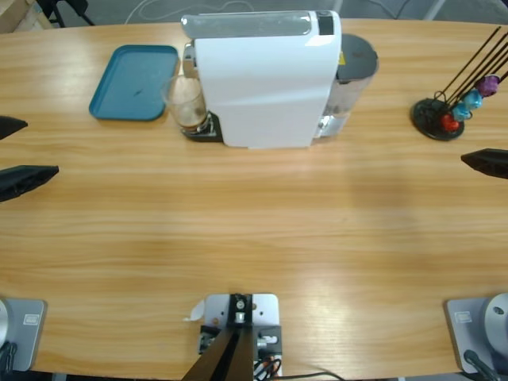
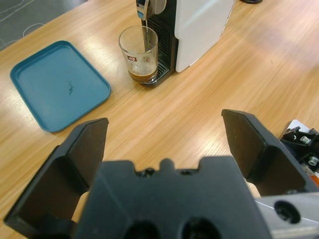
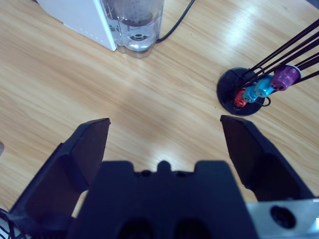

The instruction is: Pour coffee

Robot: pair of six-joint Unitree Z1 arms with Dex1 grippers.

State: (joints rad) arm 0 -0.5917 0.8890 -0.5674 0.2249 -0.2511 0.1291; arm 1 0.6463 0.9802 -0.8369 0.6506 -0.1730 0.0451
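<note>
Coffee (image 2: pixel 142 76) lies as a shallow dark layer in the bottom of a clear glass cup (image 1: pixel 185 103), which stands on the black drip tray under the spout of a white coffee machine (image 1: pixel 266 79) at the far middle of the tabletop (image 1: pixel 254 230). In the left wrist view a thin stream runs from the spout into the cup. Just left of the cup a teal tray (image 1: pixel 135 82) lies flat, close to the cup but apart from it. At the machine's right end sits its clear water tank (image 3: pixel 134 25), with a black cable trailing off behind it. Far right, a black wire capsule stand (image 1: pixel 438 119) carries red, blue and purple capsules (image 3: pixel 261 88) on its rods.

Left hand (image 2: pixel 164 139) hangs at the left edge, jaws spread wide with nothing between them, pointed across bare wood toward the cup and tray, well apart from both. Right hand (image 3: pixel 164 139) hangs at the right edge, jaws likewise wide apart and empty, near the capsule stand but not touching it.
</note>
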